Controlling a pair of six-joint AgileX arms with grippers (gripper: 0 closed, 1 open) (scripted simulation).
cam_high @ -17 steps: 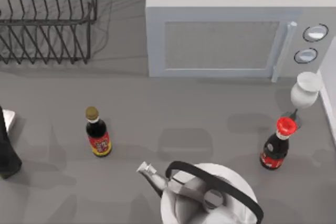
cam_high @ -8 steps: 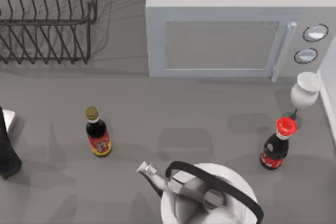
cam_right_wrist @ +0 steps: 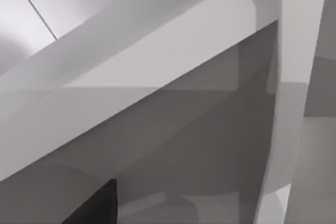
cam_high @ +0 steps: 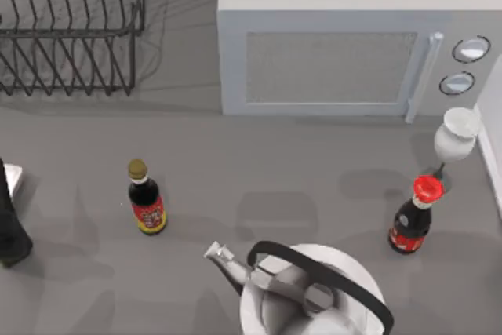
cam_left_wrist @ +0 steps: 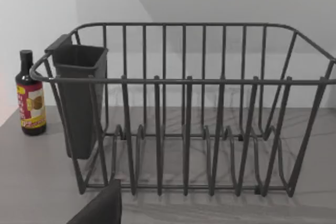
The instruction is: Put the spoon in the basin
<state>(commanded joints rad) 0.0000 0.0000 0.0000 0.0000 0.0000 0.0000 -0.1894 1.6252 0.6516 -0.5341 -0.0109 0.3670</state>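
The spoon is out of view, and so is the basin. A dark bottle stands at the table's left edge. A dark part of my left gripper juts into the left wrist view, facing the wire dish rack. In the right wrist view a dark part of my right gripper sits before pale grey slanted surfaces that I cannot identify.
A wire dish rack stands at the back left and a microwave at the back right. On the table are a soy bottle, a red-capped bottle, a white goblet and a kettle at the front.
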